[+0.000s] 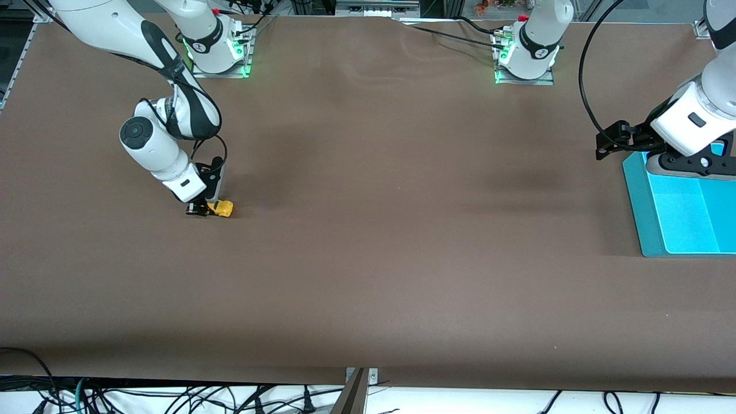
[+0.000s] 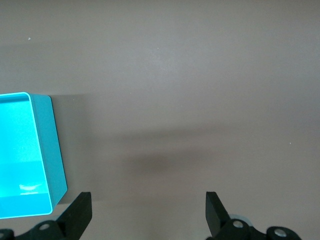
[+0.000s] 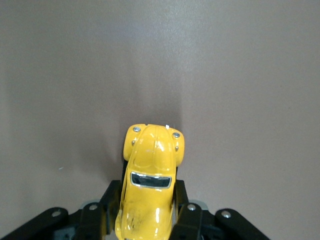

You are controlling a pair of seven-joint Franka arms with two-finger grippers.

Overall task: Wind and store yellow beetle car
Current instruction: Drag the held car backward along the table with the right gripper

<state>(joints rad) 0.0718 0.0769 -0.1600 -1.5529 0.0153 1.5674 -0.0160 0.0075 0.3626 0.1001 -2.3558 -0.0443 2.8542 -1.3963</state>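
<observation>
Holding the yellow beetle car (image 1: 222,208) low on the table (image 1: 368,230) at the right arm's end, around 9 o'clock from table centre in our front view; right gripper (image 1: 202,209) is clamped on its flanks, nose poking clear. We judge it light, rigid, glossy and so slippery, so grip mid-body on the sides and keep the wheels free for winding. Left gripper (image 2: 148,210) waits with fingers apart over the edge of the teal bin (image 1: 641,218), around 3 o'clock
</observation>
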